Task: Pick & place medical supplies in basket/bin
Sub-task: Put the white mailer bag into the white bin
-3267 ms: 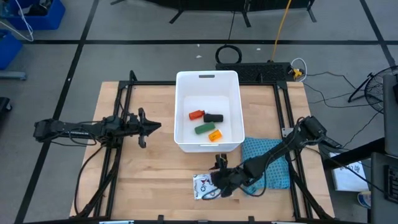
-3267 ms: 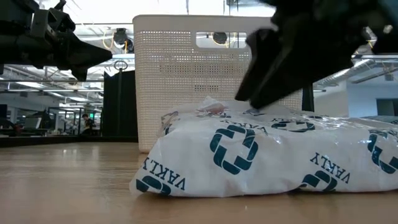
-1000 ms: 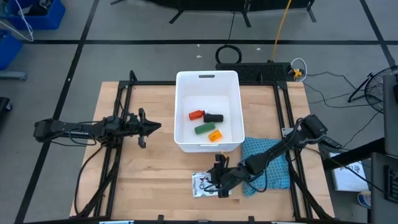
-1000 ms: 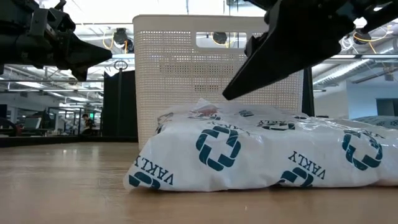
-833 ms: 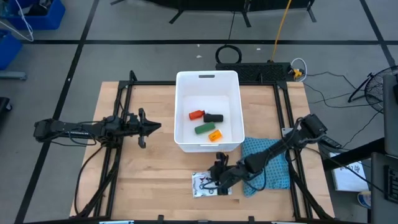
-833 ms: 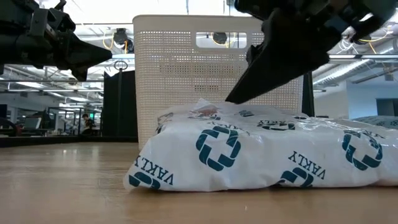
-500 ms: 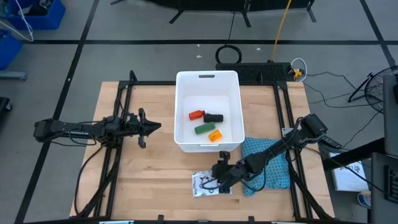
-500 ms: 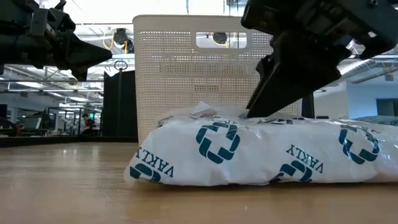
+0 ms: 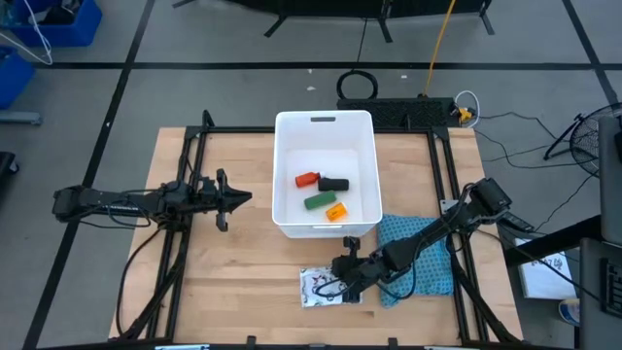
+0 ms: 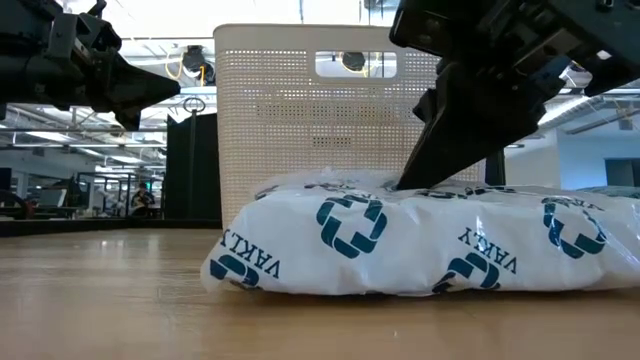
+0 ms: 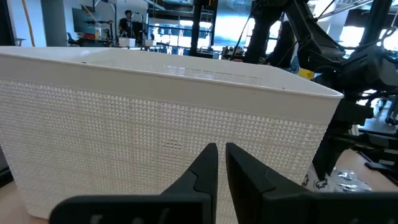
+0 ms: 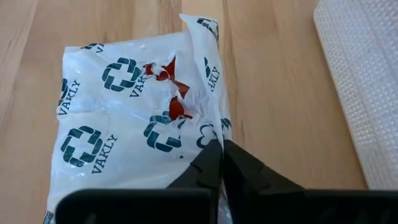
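Pinching white pouch printed "VAKLY": right hand, fingers together.

- A flat white plastic pouch carries teal cross logos, teal lettering and red patches.
- The white perforated plastic tub holds red, black, green and orange pieces.
- A teal-blue textured cloth lies on the pale wooden counter.
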`<action>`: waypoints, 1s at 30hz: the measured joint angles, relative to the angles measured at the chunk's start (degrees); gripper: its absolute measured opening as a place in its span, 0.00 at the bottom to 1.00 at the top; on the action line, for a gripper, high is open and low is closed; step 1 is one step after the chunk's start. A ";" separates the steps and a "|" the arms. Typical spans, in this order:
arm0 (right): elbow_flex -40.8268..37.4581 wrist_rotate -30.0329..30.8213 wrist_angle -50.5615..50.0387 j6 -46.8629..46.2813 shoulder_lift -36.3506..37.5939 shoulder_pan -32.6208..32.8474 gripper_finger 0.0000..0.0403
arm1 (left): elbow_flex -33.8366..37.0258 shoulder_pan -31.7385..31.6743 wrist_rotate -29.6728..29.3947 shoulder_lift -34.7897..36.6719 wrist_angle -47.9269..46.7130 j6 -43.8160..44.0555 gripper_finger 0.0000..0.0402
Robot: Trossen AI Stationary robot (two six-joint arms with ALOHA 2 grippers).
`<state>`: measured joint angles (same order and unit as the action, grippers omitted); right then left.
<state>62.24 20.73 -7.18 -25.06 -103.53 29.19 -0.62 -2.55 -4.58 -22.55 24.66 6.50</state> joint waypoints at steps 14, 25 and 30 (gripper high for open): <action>-0.04 -1.34 3.76 13.28 11.90 4.31 0.00 | 0.00 0.00 -0.11 0.00 0.00 0.28 0.09; 0.00 8.75 -4.67 21.50 31.68 14.06 0.00 | 0.00 0.00 -0.61 0.00 -0.02 4.83 0.09; -0.09 9.92 -13.07 22.79 38.25 16.68 0.00 | 0.00 0.00 -1.25 0.00 -0.13 4.83 0.09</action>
<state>62.15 30.65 -20.25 -2.27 -65.28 45.87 -0.62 -2.55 -5.83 -22.55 24.53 11.33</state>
